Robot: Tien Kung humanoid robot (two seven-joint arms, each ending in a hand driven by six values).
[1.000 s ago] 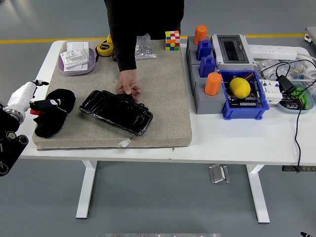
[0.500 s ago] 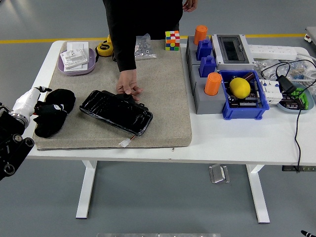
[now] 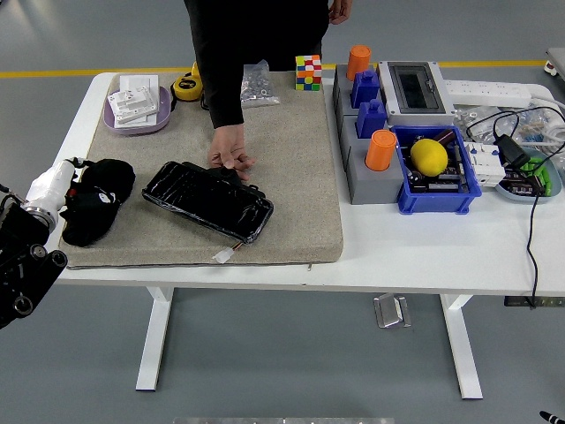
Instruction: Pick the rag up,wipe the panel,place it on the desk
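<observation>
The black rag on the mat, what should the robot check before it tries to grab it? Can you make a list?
1. Rag reachable: ok, it lies at the mat's left end, nothing on top of it.
2. Left hand at the rag: ok, it sits at the rag's left edge.
3. Grip closed on the rag: cannot tell, black fingers blend into black cloth.
4. Panel ready for wiping: ok, it lies flat on the mat, to the rag's right.
5. Panel surface free: not ok, a person's hand rests on its far edge.
6. Right hand: cannot tell, out of view.
</observation>
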